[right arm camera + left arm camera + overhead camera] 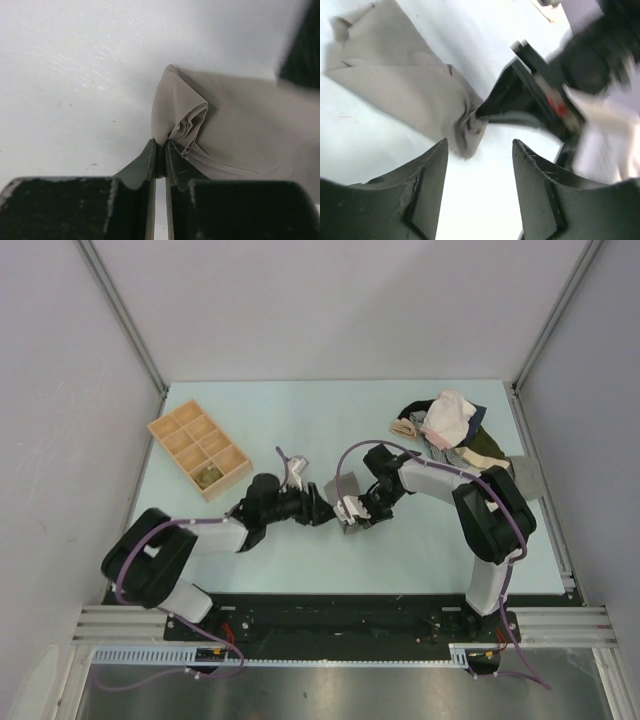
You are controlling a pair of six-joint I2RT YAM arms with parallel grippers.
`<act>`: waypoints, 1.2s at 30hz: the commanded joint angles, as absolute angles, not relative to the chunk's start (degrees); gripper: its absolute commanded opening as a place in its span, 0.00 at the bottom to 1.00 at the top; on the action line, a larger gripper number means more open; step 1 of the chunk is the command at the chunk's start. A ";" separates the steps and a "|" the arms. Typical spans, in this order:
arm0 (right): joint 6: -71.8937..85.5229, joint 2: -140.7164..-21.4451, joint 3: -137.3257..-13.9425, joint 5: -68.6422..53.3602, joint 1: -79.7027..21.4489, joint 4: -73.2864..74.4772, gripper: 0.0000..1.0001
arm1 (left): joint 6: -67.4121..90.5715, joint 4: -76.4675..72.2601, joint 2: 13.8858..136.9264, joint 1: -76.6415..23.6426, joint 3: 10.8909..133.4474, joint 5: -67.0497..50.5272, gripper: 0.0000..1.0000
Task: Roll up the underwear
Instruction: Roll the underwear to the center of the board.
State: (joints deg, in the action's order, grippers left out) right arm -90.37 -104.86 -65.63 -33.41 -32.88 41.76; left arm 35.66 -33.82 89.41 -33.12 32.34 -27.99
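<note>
- Underwear [338, 487]: one plain taupe-grey cloth, lying near the middle of the bench [300, 405], a little toward the near edge. Most of it lies flat with soft creases; one corner is bunched into tight folds.
- Right gripper [160, 152]: fingers pressed nearly together, pinching that bunched corner. Its arm reaches in from the right edge, bent at the elbow, with the wrist low over the bench.
- Left gripper [480, 185]: fingers spread wide with nothing between them, pointing at the pinched corner from just beside it. Its arm stretches low across from the near left corner.
- Count: two arms, one underwear, one wooden tray [160, 427] of eight compartments near the left edge, and one heap of mixed garments [450, 420] at the far right corner.
</note>
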 commanded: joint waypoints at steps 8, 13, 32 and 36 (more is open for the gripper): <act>-83.06 -117.15 -79.27 -42.97 -31.03 71.88 0.06 | -3.85 -58.02 74.00 -50.61 10.80 -20.75 0.73; -81.04 -121.45 -82.17 -44.65 -30.15 76.11 0.07 | -13.42 -46.77 76.99 -55.98 17.13 -17.14 0.75; -81.91 -124.37 -85.25 -46.84 -26.63 80.33 0.07 | -25.84 -32.62 97.03 -59.68 34.27 -11.95 0.61; -82.26 -124.28 -85.25 -47.20 -26.28 80.51 0.07 | -26.10 -30.07 99.22 -59.85 36.12 -10.46 0.45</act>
